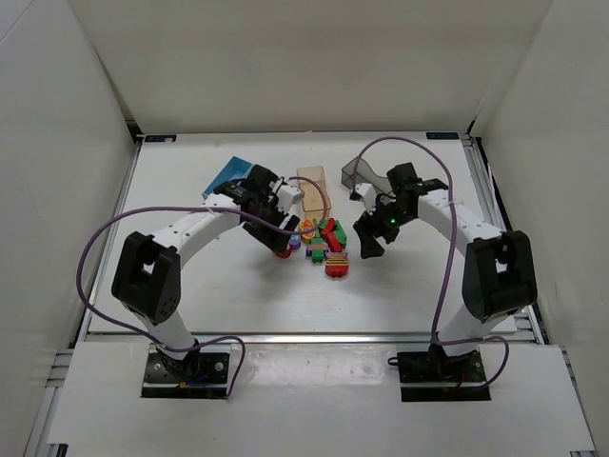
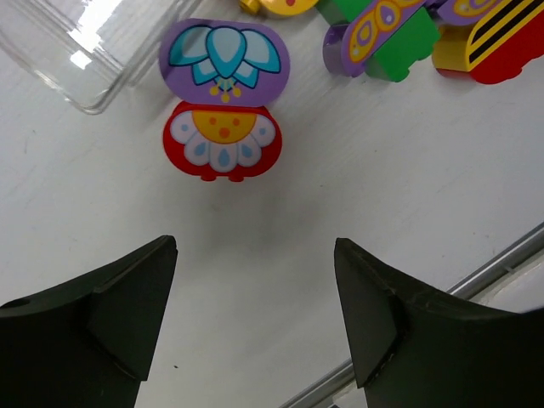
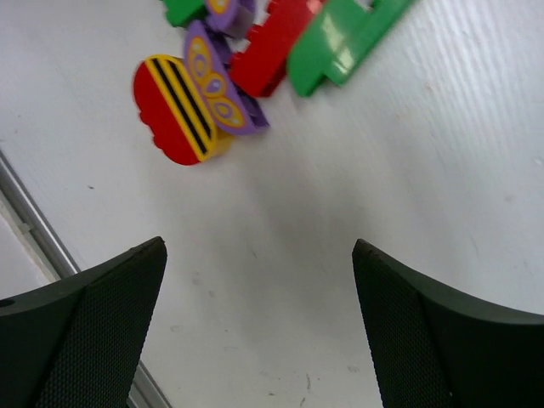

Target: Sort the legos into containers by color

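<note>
- Table (image 1: pixel 238 295) — white, matte, faintly scuffed. The legos (image 1: pixel 326 246) lie heaped at its middle, between the arms, so sorting looks barely begun.
- Bins stand at the far side: opaque blue bin (image 1: pixel 225 177), translucent peach bin (image 1: pixel 311 181) and grey bin (image 1: pixel 362 174), and a glossy clear bin (image 2: pixel 76 51) just beside the heap. No brick shows inside any, though the arms hide parts.
- Left claw (image 2: pixel 252 272): spread wide, empty, over bare table near a scalloped red brick (image 2: pixel 223 142) that butts against a purple brick (image 2: pixel 224 61).
- Right claw (image 3: pixel 259 263): also spread and empty, short of a striped brick (image 3: pixel 174 109).
- Bricks — hard, shiny plastic, rounded, with printed faces.
</note>
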Robot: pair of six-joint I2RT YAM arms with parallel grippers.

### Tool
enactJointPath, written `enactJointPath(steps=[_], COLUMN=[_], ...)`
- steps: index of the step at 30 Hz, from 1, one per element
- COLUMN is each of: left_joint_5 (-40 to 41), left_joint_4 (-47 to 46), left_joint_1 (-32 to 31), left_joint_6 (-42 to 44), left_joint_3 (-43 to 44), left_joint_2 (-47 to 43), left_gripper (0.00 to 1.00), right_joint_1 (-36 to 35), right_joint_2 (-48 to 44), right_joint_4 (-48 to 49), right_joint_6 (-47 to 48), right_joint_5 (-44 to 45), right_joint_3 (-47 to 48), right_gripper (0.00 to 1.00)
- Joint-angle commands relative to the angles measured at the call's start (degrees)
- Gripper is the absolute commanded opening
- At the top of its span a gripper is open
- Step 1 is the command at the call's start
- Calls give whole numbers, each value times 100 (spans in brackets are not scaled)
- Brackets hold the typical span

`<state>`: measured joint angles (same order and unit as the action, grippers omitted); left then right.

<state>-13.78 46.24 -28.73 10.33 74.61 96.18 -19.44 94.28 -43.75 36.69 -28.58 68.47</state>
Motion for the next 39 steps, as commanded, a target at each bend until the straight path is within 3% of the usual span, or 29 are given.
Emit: enactJointPath(steps=[1,6,20,39], left_joint_5=[692,735,982,87], left_joint_4=[-361,-625,-783,-853], left_joint_1=[-211,-326,-361,-80], left_joint_6=[-461,-558,-225,461], left_joint_3=[-95,-122,326,405], left_joint_2=[-153,93,999,1280], left_gripper=[85,87,90,87], right_joint_1=[335,775,1039,1039], right_joint_2=[-191,-164,-32,354], right_joint_4=[173,182,94,59], right_joint_6=[-250,-250,-144,-39], right_joint_5=[45,2,-43,-25], right_joint_3=[44,123,360,624], right_gripper=[93,93,94,94])
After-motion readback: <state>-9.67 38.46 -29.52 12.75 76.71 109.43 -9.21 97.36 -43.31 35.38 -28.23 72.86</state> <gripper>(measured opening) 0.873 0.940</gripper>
